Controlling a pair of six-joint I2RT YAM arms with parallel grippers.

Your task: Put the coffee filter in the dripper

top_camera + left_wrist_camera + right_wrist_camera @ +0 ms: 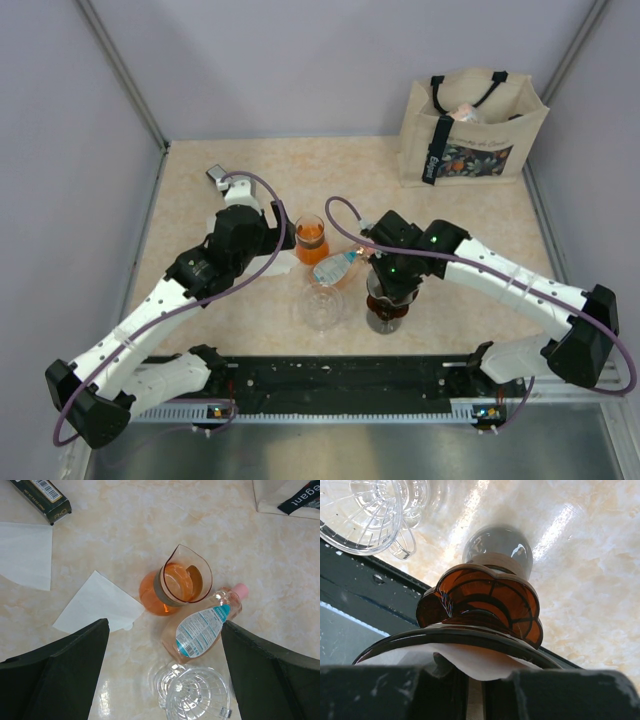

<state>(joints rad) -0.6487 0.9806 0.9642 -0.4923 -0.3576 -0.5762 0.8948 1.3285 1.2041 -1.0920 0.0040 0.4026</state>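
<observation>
Right gripper: jaws pinched on the coffee filter, whose white paper lies inside the rim of the amber dripper | Left gripper: jaws spread wide, empty, above the table, over an orange-filled carafe and a pink-capped bottle.

The dripper is made of a dark amber translucent material, glossy and smooth, with moulded ribs. The coffee filter lying in the dripper's rim is seen to be thin, matt white paper. The tabletop beneath the dripper is finished in polished, marbled beige, and bright reflections are thrown from it. The cup beside the dripper is clear, ribbed and shiny. The right gripper at the dripper's rim is finished in matt black, faintly grainy.
</observation>
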